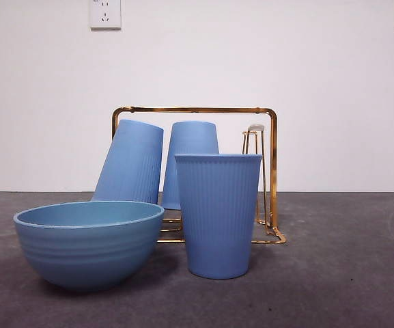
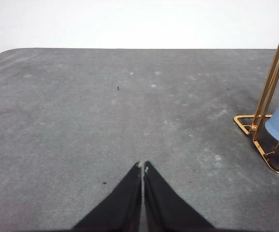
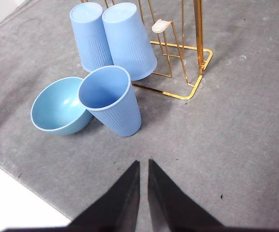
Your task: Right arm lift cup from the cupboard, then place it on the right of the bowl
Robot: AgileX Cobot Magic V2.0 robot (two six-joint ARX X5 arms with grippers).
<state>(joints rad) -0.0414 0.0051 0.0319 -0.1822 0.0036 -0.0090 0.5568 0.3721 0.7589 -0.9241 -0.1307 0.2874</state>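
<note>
In the front view, the cup point(image 1: 218, 215) stands upright and mouth up on the grey tabletop point(image 1: 347, 273), at the centre of the frame, just to the right of the bowl point(image 1: 87, 242), which sits lower left. Whether cup and bowl touch cannot be told. Behind them, the cupboard point(image 1: 273, 171) holds two more cups point(image 1: 132, 162), upturned on its pegs, the left one leaning. One peg at the right of the rack stands bare. The right gripper point(image 3: 143, 162) hangs above the tabletop, apart from the cup, its fingers nearly pressed together with only a thin slit between them, holding nothing. The left gripper point(image 2: 142, 166) has its fingers pressed together over bare tabletop, near the rack's corner.
</note>
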